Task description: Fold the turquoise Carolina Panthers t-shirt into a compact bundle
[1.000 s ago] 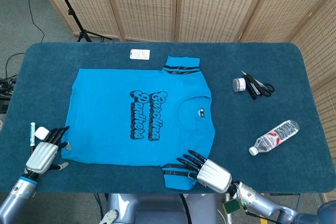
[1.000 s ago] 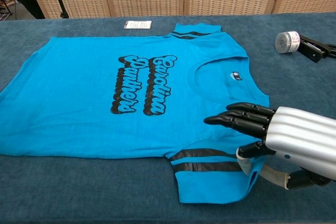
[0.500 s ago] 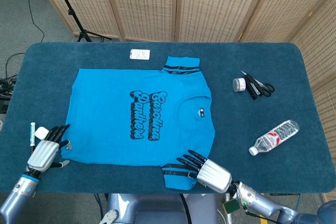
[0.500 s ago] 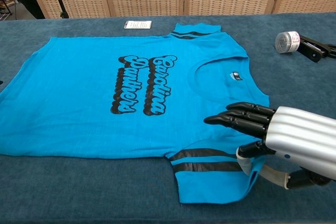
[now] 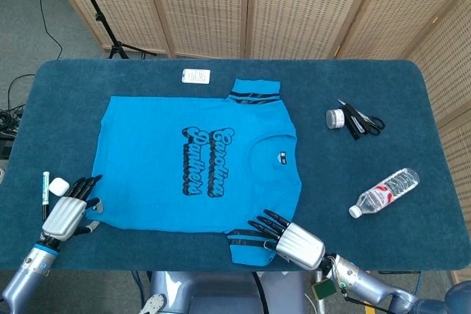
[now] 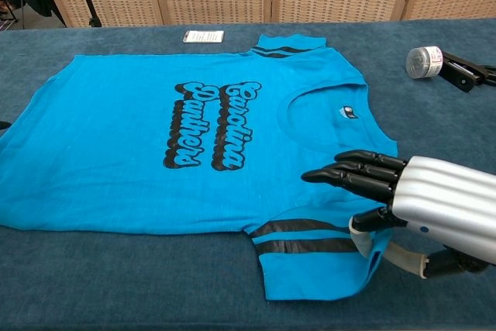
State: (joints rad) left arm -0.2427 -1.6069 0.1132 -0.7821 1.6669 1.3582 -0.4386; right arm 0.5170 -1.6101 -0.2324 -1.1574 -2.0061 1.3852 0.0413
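The turquoise Carolina Panthers t-shirt (image 5: 191,159) lies spread flat, print up, on the blue table (image 5: 368,248), collar toward the right. In the chest view the shirt (image 6: 139,129) fills the middle. My right hand (image 5: 291,237) is at the near edge, its dark fingers stretched out just over the striped near sleeve (image 6: 310,257). The chest view shows the right hand (image 6: 418,199) with its thumb down by the sleeve edge, and the sleeve is pinched. My left hand (image 5: 70,209) lies beside the shirt's near hem corner, fingers straight and pointing at the cloth, holding nothing.
A white card (image 5: 196,76) lies beyond the shirt. A small jar (image 5: 335,118) and scissors (image 5: 363,121) sit at the right, with a water bottle (image 5: 385,192) nearer. A marker (image 5: 45,186) and a small white block (image 5: 59,182) lie by my left hand.
My left hand has crept slightly toward the shirt's hem corner. The right hand and the shirt have not moved.
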